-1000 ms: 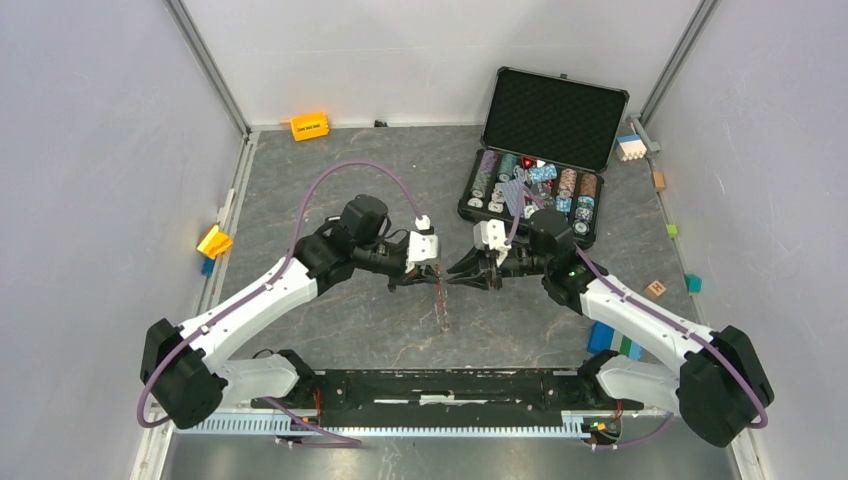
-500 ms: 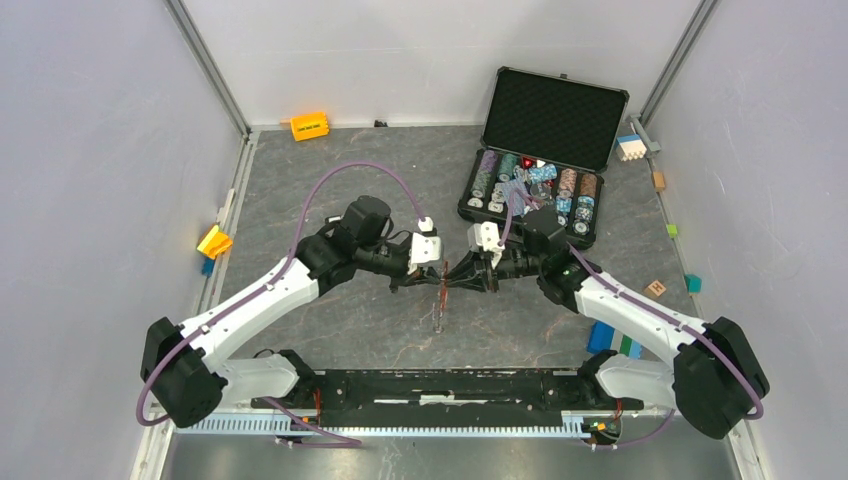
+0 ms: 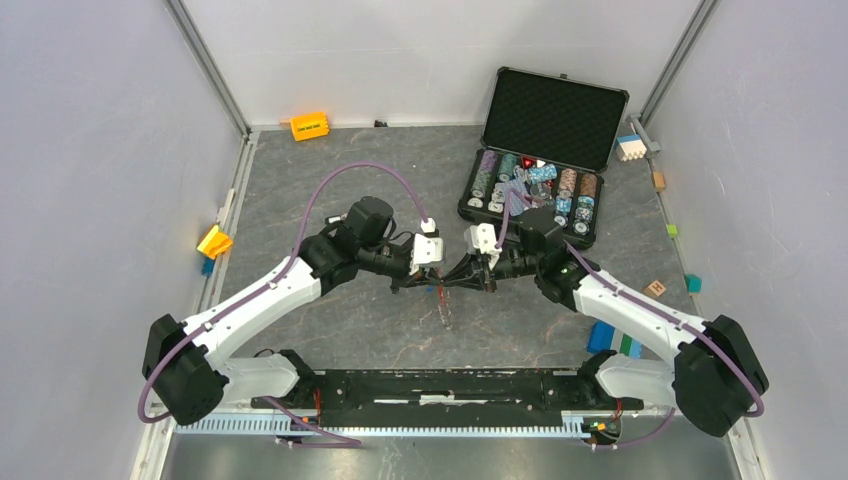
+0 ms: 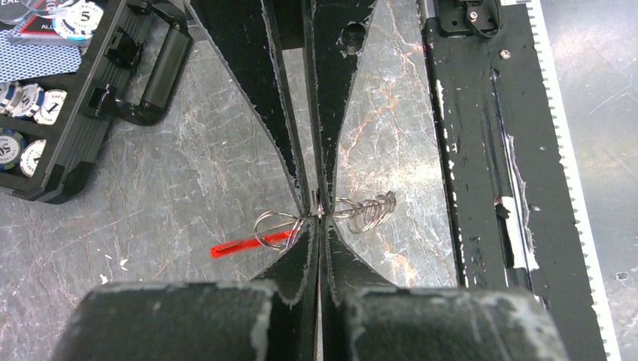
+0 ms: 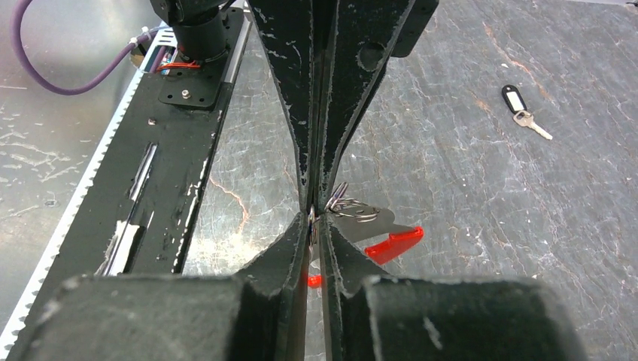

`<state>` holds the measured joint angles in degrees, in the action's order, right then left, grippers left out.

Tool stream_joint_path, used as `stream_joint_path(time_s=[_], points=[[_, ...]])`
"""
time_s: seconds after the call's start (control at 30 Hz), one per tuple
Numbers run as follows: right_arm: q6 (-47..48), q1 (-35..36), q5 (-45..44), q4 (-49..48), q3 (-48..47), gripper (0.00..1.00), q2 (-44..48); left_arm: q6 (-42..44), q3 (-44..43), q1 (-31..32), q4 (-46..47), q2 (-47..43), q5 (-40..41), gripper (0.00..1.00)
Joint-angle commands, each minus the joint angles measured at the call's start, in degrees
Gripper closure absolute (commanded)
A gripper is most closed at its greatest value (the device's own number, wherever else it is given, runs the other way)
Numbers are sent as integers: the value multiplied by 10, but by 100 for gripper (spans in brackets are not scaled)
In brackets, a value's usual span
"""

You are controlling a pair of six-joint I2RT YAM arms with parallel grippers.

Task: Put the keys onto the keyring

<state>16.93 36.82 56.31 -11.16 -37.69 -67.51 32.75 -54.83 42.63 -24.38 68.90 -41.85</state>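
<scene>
Grippers meet at the keyring (image 4: 367, 213): left gripper (image 4: 318, 222) clamps shut on it, right gripper (image 5: 312, 226) pinches it too, fingers nearly touching. Tagged key (image 5: 524, 113) lies well apart from the keyring. Pull unevenly and you'll twist the ring loose.

We can read a 5 on the blue-and-white poker chip (image 4: 75, 10) up top in the left wrist view, a 1 on another chip (image 4: 51, 107) in the case (image 4: 45, 188); smaller lettering stays illegible.
</scene>
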Motion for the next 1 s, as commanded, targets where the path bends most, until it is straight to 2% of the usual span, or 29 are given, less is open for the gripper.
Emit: stream_joint_path(time_s=[0.0,0.33,0.97], points=[[28,6,-6,23,-28,87,-10,17,-20,4,20,-4,0,98],[64,8,-9,62,-41,86,-19,20,-16,4,20,-10,-7,98],[68,14,-21,66,-45,86,-4,21,-13,4,20,-2,-19,98]])
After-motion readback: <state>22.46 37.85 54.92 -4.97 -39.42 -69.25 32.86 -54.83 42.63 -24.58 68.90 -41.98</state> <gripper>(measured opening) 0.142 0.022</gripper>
